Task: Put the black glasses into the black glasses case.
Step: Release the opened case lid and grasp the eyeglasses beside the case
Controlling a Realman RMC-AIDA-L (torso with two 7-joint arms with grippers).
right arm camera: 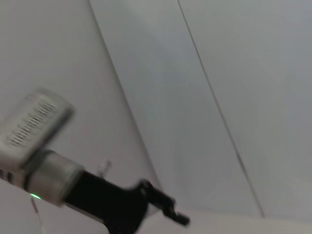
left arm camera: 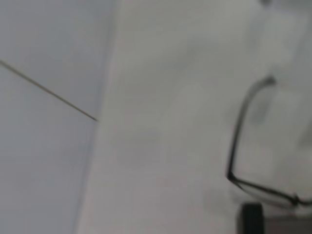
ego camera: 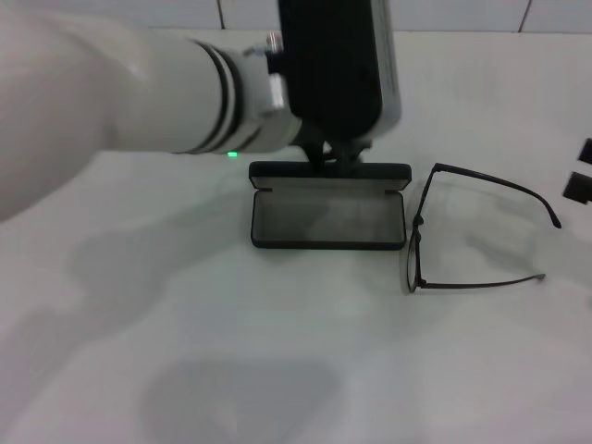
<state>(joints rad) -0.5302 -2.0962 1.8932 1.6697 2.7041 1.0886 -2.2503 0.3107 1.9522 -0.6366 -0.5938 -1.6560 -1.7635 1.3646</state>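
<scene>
Left gripper at case lid, finger state unclear; black glasses at 3 o'clock of black glasses case, nearer right gripper.

no legible txt, labels or nos.

Even, soft light is seen from above, and the white worktop is bright without glare. Broad, pale shadows are cast on it toward the near edge. The left arm close to the head camera is blurred. Both wrist views are out of focus.
</scene>
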